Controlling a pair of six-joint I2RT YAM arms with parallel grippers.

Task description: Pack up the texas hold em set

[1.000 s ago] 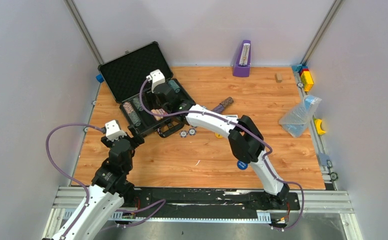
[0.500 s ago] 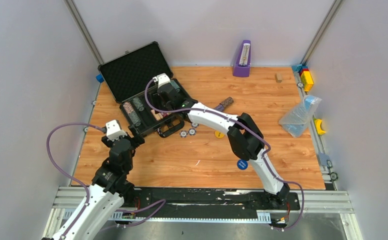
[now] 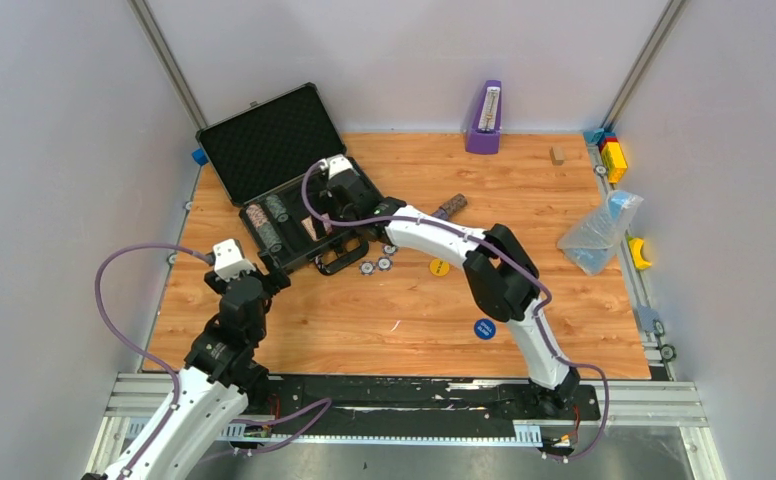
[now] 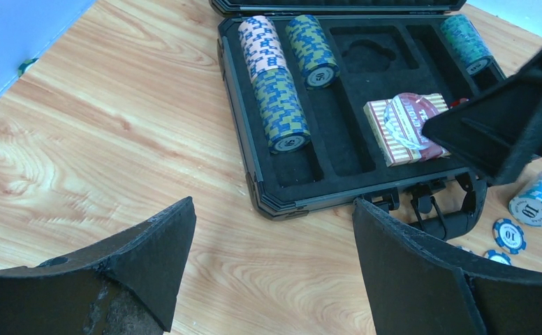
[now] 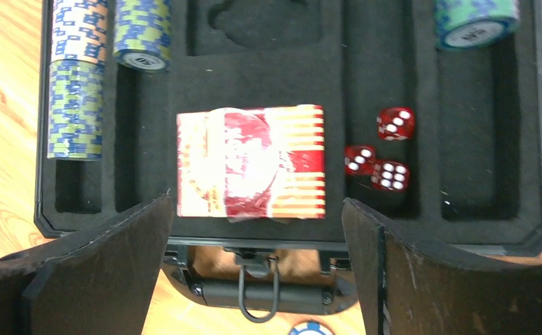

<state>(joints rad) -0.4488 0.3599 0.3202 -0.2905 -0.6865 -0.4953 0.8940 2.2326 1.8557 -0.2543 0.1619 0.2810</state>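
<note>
The dark grey foam-lined briefcase [image 3: 264,150] lies open at the back left. It holds striped chip rolls [image 5: 76,77], a teal roll [image 5: 474,17], a red-and-gold card deck [image 5: 251,162] and three red dice [image 5: 380,150]. My right gripper [image 3: 336,215] hovers open and empty over the case's front edge [image 5: 256,209], above the black handle [image 5: 261,296]. My left gripper [image 3: 269,272] is open and empty over bare table, just short of the case's near corner [image 4: 274,223]. A chip roll [image 3: 449,208], loose chips [image 3: 374,265] and round buttons [image 3: 439,267] lie on the table.
A purple metronome [image 3: 484,118] stands at the back edge. A clear plastic bag [image 3: 599,232] lies at the right, with coloured blocks [image 3: 612,152] and a small wooden block [image 3: 557,154] behind it. A blue button [image 3: 483,328] lies near the right arm.
My right gripper has moved from the back of the case toward its front edge and handle. The left arm has not moved.
</note>
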